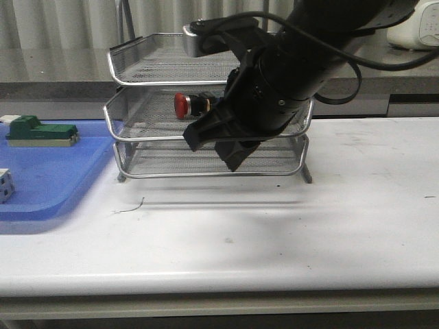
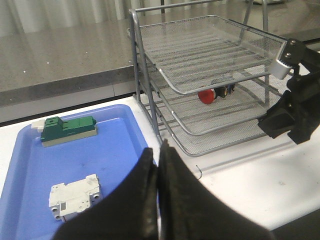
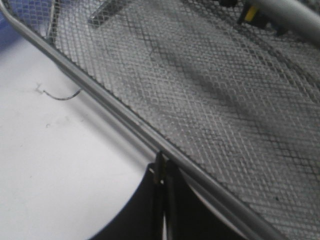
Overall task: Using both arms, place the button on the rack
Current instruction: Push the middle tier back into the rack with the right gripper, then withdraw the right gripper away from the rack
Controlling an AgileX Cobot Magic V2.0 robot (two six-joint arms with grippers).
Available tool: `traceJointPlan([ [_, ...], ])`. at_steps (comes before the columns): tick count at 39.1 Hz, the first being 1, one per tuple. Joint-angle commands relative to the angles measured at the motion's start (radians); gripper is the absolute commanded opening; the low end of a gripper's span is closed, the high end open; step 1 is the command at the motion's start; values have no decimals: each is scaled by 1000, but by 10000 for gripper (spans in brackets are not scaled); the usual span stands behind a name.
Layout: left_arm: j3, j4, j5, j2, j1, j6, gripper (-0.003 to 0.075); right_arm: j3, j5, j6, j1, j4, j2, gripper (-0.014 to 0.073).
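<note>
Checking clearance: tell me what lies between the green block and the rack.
Only bare blue tray floor and rim lie between green block and rack, clearest in the left wrist view.

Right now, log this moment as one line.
button: on rack middle tier | right end effector: shut, empty | left end effector: shut, over blue tray

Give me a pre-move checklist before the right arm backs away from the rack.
1. Button on the rack, middle tier: ok, it lies on its side on the mesh.
2. Button free of the right claw: ok, the claw sits in front of the rack, apart from the button.
3. Right claw empty: ok, fingers shut with nothing between them in the right wrist view.
4. Right claw clear of the rack's front rim: cannot tell, the tips sit right at the rim.
5. Left claw out of the way: ok, shut and empty, over the blue tray edge.
</note>
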Motion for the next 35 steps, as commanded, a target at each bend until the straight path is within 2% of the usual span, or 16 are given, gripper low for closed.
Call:
traceJointPlan([
  [1, -25, -13, -82, 9, 3, -8, -19, -64, -76, -5, -18, -18, -34, -110],
  [9, -25, -13, -82, 9, 3, -8, -19, -77, -34, -5, -14, -16, -43, -110],
  [17, -25, -13, -82, 9, 3, -8, -19, -77, 153, -5, 10, 54, -160, -110],
  [22, -25, -13, -82, 9, 3, -8, -19, -77, 252, -5, -18, 73, -256, -110],
  [27, -25, -13, -82, 9, 3, -8, -19, -65, 333, -5, -92, 70, -359, -110],
  [35, -25, -13, -82, 9, 3, -8, -19, 69, 323, -5, -287, 70, -567, -110],
])
